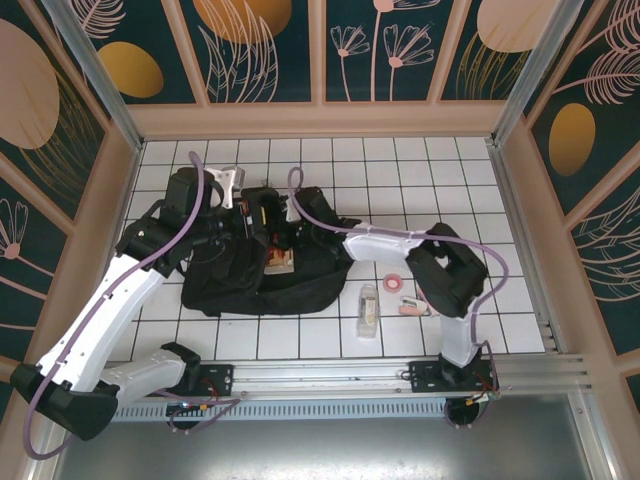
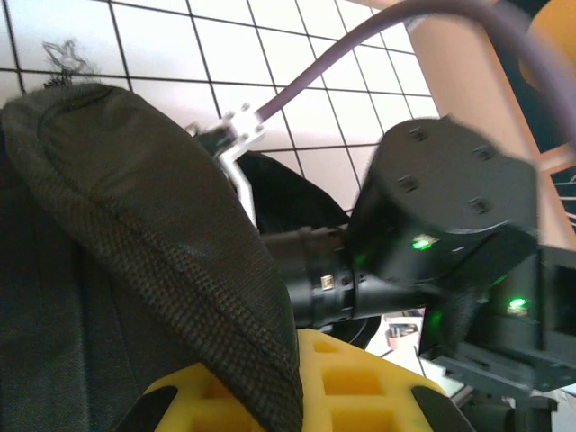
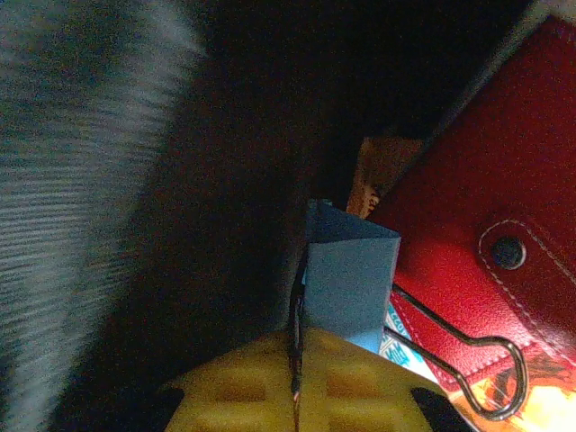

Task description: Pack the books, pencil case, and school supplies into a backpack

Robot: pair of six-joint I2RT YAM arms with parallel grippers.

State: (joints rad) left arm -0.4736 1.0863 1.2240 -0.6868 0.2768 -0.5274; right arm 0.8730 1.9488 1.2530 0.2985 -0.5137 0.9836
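The black backpack [image 1: 300, 285] lies mid-table with its mouth open. My left gripper [image 1: 258, 215] [image 2: 288, 396] is shut on the bag's black mesh edge [image 2: 180, 252] and holds it up. Reaching into the mouth, my right gripper [image 1: 280, 245] [image 3: 297, 387] is shut on the wire handle of a blue binder clip [image 3: 346, 279]. Inside lie a red stitched pencil case [image 3: 468, 234] with a snap and an orange book [image 1: 281, 263] [image 3: 531, 405]. On the tiles to the right lie a pink tape roll [image 1: 394, 283], a clear packet [image 1: 368, 310] and a pale pink piece [image 1: 410, 309].
The right arm's black wrist [image 2: 432, 234] hangs close in front of my left gripper. Wooden walls ring the white tiled table [image 1: 330, 165]; a metal rail [image 1: 330, 375] runs along the near edge. Bare tiles lie behind the bag and at the far right.
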